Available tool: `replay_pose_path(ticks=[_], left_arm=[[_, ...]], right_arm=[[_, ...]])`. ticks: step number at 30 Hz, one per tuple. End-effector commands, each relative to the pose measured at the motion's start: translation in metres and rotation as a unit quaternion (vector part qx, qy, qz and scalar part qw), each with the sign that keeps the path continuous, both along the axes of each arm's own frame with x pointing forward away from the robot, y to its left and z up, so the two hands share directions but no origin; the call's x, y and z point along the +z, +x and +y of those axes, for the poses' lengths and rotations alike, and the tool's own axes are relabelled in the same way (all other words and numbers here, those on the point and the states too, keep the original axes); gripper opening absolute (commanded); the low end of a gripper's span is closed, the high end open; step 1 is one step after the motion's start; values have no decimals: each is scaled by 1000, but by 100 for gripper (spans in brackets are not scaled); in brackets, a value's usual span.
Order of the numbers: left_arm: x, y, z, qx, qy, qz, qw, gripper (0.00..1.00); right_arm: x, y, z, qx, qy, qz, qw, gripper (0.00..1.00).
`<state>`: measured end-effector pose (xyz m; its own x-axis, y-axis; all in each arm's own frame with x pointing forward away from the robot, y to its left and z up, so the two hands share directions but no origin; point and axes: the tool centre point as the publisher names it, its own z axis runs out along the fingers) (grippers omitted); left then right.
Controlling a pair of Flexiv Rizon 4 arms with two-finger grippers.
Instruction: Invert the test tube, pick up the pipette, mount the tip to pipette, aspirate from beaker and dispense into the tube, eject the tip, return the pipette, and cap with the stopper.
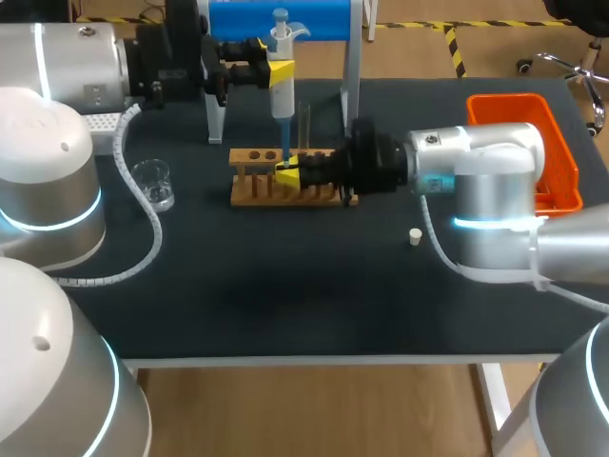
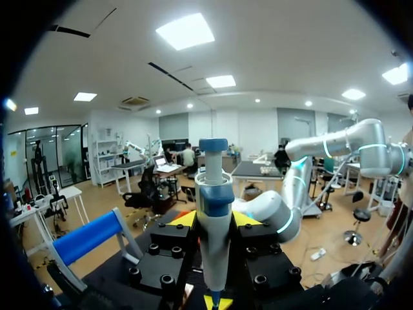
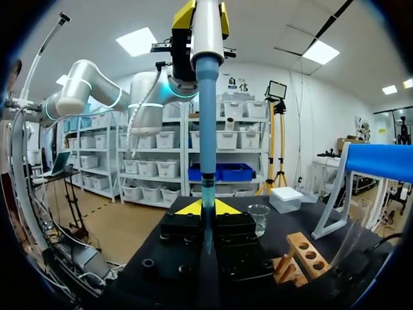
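Left gripper [image 1: 279, 69] clamps the pipette [image 2: 214, 194] upright over the wooden rack [image 1: 255, 188], its blue tip [image 3: 206, 116] pinched between the right gripper [image 1: 288, 175] fingers; beaker [image 1: 153, 183] and stopper [image 1: 415, 236] stand apart on the table. Any sideways drift could jam the tip askew on the pipette's end or twist it loose

Glossy white plastic pipette [image 1: 280, 86] with a translucent blue tip [image 1: 284, 143]. Bare matt wooden rack [image 1: 257, 183]. Clear glass beaker [image 1: 154, 184]. Matt black tabletop [image 1: 285, 295]. Shiny orange plastic bin [image 1: 559, 157], upper right.
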<state>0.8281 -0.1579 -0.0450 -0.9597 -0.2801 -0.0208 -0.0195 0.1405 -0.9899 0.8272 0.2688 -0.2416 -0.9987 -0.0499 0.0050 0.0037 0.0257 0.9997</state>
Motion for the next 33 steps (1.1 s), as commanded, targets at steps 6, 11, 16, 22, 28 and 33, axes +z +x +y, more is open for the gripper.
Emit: replay_pose_path(ticks=[6, 11, 16, 22, 28, 33], left_arm=[[-6, 0, 0, 0, 1, 1, 1000, 0], [-6, 0, 0, 0, 1, 1, 1000, 0], [-6, 0, 0, 0, 1, 1, 1000, 0], [-6, 0, 0, 0, 1, 1, 1000, 0], [-6, 0, 0, 0, 1, 1, 1000, 0], [-6, 0, 0, 0, 1, 1, 1000, 0]], right_arm=[[18, -7, 0, 0, 0, -5, 1000, 0], [11, -8, 1, 5, -10, -2, 1000, 100], [4, -10, 1, 18, -20, -5, 1000, 100], [-9, -9, -6, 14, -33, 4, 999, 100], [-17, -6, -22, 7, -49, 6, 999, 100], [-17, -6, -25, 4, -50, 7, 999, 100]])
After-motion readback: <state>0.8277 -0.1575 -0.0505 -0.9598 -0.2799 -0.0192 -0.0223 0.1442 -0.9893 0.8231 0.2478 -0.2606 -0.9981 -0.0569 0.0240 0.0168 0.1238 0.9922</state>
